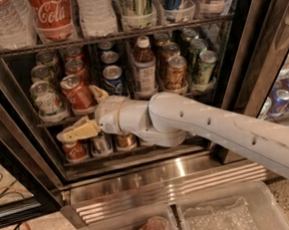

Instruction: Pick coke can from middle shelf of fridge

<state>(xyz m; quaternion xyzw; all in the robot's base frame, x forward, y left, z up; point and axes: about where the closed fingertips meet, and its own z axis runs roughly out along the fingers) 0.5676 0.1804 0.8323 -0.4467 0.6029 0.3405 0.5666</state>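
Beige two-finger gripper (79,113) on the white arm is spread, holding nothing. Red aluminium coke can (77,94) stands just left of one finger, ungrasped, on the wire middle shelf (47,123) of the black-framed fridge (249,54). Closing and withdrawal remain.

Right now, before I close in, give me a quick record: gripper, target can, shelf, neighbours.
tool: gripper, open, at the left front of the middle shelf
target: coke can, upright, front of its lane, not gripped
fingers: one finger just right of the can, the other below the shelf edge
neighbours: pale can left, blue can right
fridge: open, arm reaching in
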